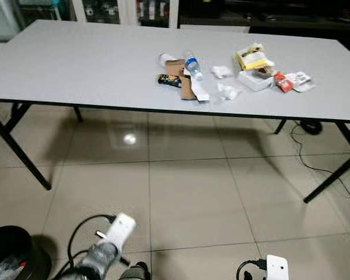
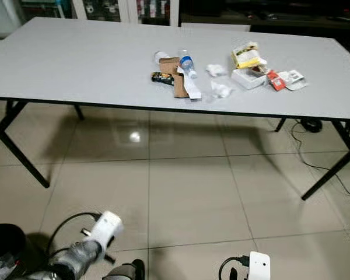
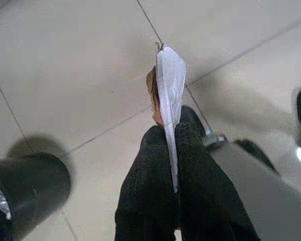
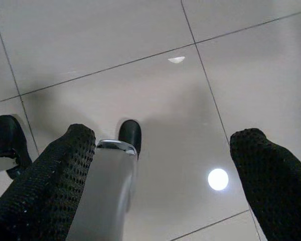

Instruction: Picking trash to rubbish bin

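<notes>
We were mid-delivery: our left gripper [image 3: 165, 150], fingers pinched shut on a white paper scrap [image 3: 169, 85], hung near the black rubbish bin [image 3: 27, 188], so next came swinging over it; our right gripper [image 4: 165, 165] gaped empty.

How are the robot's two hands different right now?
The left tool is pinched shut on a flat white wrapper; the right tool is wide open and holds nothing. The left tool is near the black bin; the right tool is over bare floor tiles. Both have black fingers pointing down.
</notes>
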Available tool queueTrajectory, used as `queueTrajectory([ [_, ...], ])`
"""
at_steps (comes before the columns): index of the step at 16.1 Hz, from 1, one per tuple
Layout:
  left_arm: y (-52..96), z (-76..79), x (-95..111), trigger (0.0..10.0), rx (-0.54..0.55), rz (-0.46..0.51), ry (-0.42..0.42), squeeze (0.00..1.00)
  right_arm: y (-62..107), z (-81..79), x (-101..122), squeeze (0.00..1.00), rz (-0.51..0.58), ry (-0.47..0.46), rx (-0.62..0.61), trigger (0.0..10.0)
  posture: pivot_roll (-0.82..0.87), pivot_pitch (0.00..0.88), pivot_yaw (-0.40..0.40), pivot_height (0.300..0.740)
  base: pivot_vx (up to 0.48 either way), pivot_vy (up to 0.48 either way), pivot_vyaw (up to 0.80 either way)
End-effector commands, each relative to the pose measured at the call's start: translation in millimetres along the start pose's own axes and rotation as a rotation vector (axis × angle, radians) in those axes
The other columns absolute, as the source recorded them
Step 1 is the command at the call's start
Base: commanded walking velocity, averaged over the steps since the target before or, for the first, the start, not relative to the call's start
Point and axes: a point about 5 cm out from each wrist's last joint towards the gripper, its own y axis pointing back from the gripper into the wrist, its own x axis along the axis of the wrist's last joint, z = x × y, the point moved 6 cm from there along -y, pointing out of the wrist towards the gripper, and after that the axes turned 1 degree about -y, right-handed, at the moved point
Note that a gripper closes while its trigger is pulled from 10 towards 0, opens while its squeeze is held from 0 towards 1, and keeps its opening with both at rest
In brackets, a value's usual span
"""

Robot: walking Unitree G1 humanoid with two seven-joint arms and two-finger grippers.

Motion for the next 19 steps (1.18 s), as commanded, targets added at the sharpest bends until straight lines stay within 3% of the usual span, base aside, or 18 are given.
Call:
queueTrajectory([
  [1,0.1,-6.9,3,10.0,0.03,-0.002,0.061,0.0,0.9,5.8,-3,0.0,-0.01,0.002,-0.017,10.0,0.1,0.072,-0.041,0.74,0.0,0.0,0.0],
  [2,0.2,-12.7,6,10.0,0.05,0.002,0.131,0.0,0.2,5.6,-1,0.0,-0.007,0.001,-0.018,10.0,0.1,0.072,-0.037,0.74,0.0,0.0,0.0],
  [3,0.3,-13.4,6,10.0,0.052,0.002,0.14,0.0,0.1,5.3,-1,0.0,-0.007,0.001,-0.019,10.0,0.1,0.072,-0.036,0.74,0.0,0.0,0.0],
  [5,-0.1,-9.2,19,10.0,0.015,0.051,0.079,0.0,-0.9,2.2,2,0.0,-0.003,-0.001,-0.016,10.0,0.1,0.072,-0.033,0.74,0.0,0.0,0.0],
  [6,-0.1,-5.3,22,10.0,-0.019,0.065,0.108,0.0,-1.2,0.7,3,0.0,-0.001,-0.002,-0.014,10.0,0.09,0.074,-0.03,0.74,0.0,0.0,0.0],
  [7,-1.7,5.0,41,10.0,-0.035,0.089,0.095,0.0,-1.1,-1.3,2,0.0,-0.001,-0.004,-0.012,10.0,0.09,0.077,-0.024,0.74,0.0,0.0,0.0],
  [9,-2.3,14.9,51,10.0,-0.058,0.101,0.062,0.0,-0.2,-3.5,-1,0.0,-0.005,-0.007,-0.01,10.0,0.09,0.081,-0.018,0.74,0.0,0.0,0.0],
  [12,-2.9,12.8,39,10.0,-0.031,0.061,0.027,0.0,1.3,-2.5,-6,0.0,-0.014,-0.006,-0.013,10.0,0.09,0.082,-0.015,0.74,0.0,0.0,0.0],
  [19,-1.8,-8.2,22,10.0,0.078,0.007,0.271,0.0,-3.9,-12.4,14,0.0,0.027,-0.117,0.028,10.0,0.09,0.084,-0.033,0.74,0.0,0.0,0.0],
])
